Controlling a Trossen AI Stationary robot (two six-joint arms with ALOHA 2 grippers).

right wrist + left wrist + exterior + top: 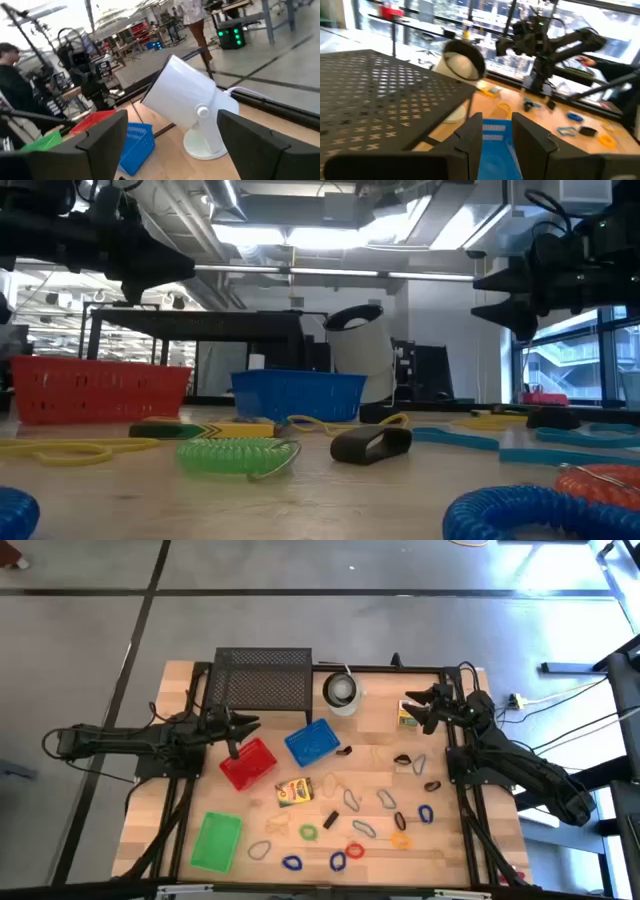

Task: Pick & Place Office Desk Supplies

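Several small loops lie flat on the near right half of the table: blue [292, 862], green [308, 832], red [355, 851], orange [400, 839]. A black clip [330, 819] lies among them. One yellow-and-green crayon box [294, 790] lies flat mid-table, and another [407, 715] lies at the far right. My left gripper [238, 730] hangs above the red basket [247, 762], its fingers [470, 135] a little apart with nothing between them. My right gripper [418, 708] stands open and raised beside the far-right box, facing the white lamp [190, 107].
A black mesh stand [262, 678] and the white lamp [342, 692] stand at the far edge. A blue basket [312, 742] sits mid-table and a green basket [217, 840] near the left front. A person [12, 85] stands beyond the table.
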